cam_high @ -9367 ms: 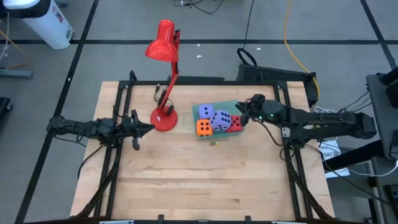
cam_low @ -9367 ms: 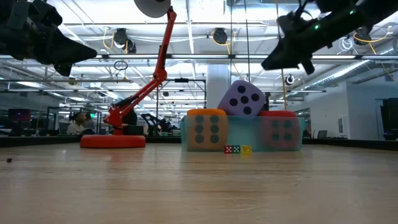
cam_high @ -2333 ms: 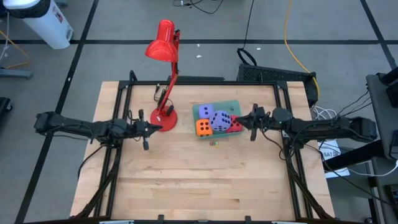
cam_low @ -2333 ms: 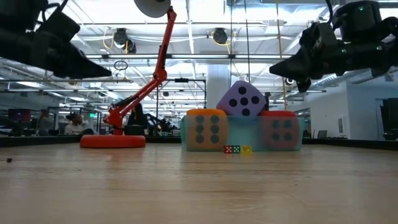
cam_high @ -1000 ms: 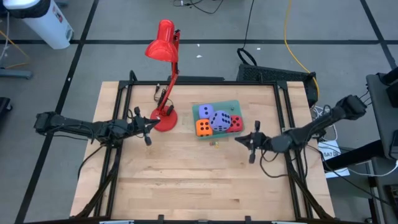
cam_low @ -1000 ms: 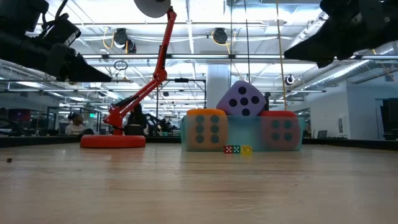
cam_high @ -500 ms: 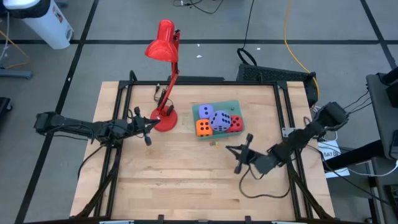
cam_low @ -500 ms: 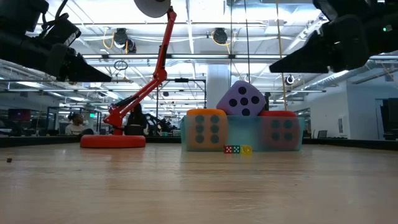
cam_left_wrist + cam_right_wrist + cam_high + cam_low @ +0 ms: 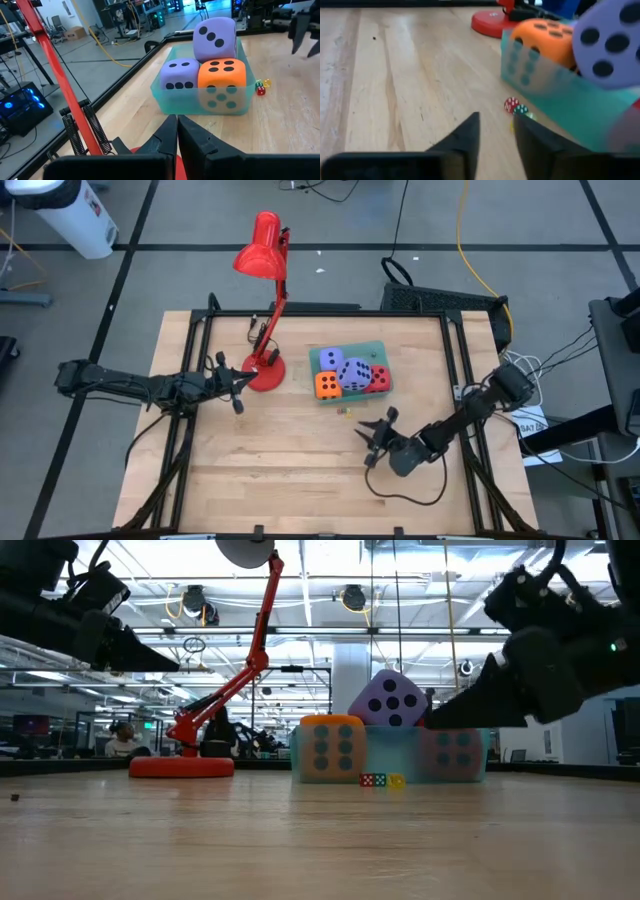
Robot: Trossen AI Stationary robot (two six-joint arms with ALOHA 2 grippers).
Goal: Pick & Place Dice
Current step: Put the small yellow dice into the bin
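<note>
Four foam dice sit in a translucent teal bin (image 9: 380, 348) at the far middle of the table. An orange die (image 9: 327, 385) and a red die (image 9: 378, 378) fill the near corners, with one lavender die (image 9: 332, 360) behind. The second lavender die (image 9: 355, 372) lies tilted on top of the others. My right gripper (image 9: 371, 444) hovers open over the table, near and slightly right of the bin; its wrist view shows the orange die (image 9: 547, 35) and top lavender die (image 9: 610, 40). My left gripper (image 9: 243, 385) is shut, held above the table beside the lamp base.
A red desk lamp stands on its round base (image 9: 265, 370) left of the bin, its stem (image 9: 45, 40) rising past my left gripper. A few tiny coloured dice (image 9: 345, 411) lie on the wood just near of the bin. The near half of the table (image 9: 300, 480) is bare wood.
My right arm has swung from the right of the bin toward the table's near edge and leftward, dropping lower and turning its open fingers toward the bin from the near side. The dice and bin have stayed where they were.
</note>
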